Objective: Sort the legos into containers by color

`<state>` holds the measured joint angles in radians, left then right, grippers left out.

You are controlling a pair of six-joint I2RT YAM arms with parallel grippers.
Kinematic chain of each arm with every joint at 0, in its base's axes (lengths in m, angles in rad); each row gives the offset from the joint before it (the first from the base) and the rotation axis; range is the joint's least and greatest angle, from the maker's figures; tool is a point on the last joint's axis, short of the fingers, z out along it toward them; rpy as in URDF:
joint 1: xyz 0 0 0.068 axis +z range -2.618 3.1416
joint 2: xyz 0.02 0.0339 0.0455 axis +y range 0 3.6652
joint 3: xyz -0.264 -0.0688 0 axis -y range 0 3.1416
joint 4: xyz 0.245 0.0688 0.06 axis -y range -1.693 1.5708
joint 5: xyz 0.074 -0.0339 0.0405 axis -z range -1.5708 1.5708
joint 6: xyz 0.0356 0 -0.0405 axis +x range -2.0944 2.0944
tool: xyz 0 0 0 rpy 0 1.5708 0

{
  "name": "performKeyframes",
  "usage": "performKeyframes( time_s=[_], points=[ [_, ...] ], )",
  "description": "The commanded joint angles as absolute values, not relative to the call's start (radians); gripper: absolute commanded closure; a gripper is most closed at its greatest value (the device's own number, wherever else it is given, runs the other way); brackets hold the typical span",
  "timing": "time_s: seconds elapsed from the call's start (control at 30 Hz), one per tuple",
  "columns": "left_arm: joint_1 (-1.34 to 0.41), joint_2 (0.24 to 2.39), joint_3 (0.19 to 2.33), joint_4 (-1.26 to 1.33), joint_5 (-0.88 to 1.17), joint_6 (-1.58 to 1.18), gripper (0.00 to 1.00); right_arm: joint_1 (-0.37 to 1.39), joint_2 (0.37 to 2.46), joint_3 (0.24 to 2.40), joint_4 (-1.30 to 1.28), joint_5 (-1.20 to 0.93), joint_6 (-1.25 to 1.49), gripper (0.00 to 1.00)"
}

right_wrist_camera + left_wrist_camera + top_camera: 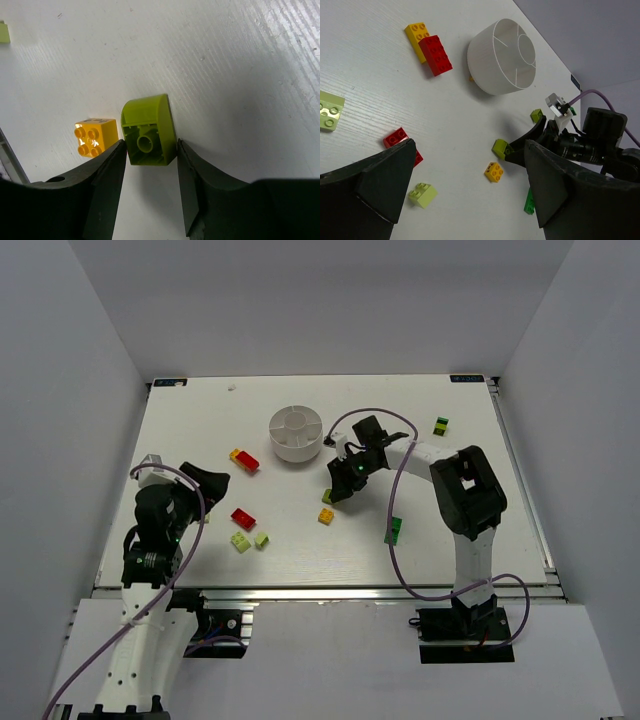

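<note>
- Olive-green brick (147,120) lies tipped on its side on the table (240,60), hollow underside facing your right wrist camera, just beside a yellow brick (93,136).
- Your right gripper (149,146) brackets it, a finger close against each flat flank; pinching or not, I cannot tell.
- White dish (297,452) stands near, up-table, no brick showing inside. By my read the sort has barely begun.
- Your left gripper (470,144) hangs wide apart, holding nothing, near a red brick (400,142) and a pale lime brick (422,194), parked clear of the right arm, I'd guess.
</note>
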<state>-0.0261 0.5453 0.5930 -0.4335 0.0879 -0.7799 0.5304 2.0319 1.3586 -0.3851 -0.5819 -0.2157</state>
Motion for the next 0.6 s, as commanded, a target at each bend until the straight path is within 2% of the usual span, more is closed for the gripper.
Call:
performKeyframes(
  time_s=[0.0, 0.13, 0.37, 0.57],
  points=[
    [-0.028, 0.528, 0.583, -0.428, 0.117, -0.785, 0.02, 0.534, 2.016, 1.324, -0.347, -0.566, -0.216, 0.52],
    [-0.028, 0.496, 0.574, -0.445, 0.11, -0.79, 0.02, 0.535, 2.01, 1.31, -0.339, -0.545, -0.23, 0.52],
    [-0.028, 0.483, 0.572, -0.46, 0.106, -0.796, 0.02, 0.549, 1.965, 1.253, -0.299, -0.486, -0.284, 0.36],
    [-0.028, 0.48, 0.572, -0.465, 0.103, -0.799, 0.02, 0.568, 1.936, 1.198, -0.239, -0.413, -0.356, 0.33]
  ],
)
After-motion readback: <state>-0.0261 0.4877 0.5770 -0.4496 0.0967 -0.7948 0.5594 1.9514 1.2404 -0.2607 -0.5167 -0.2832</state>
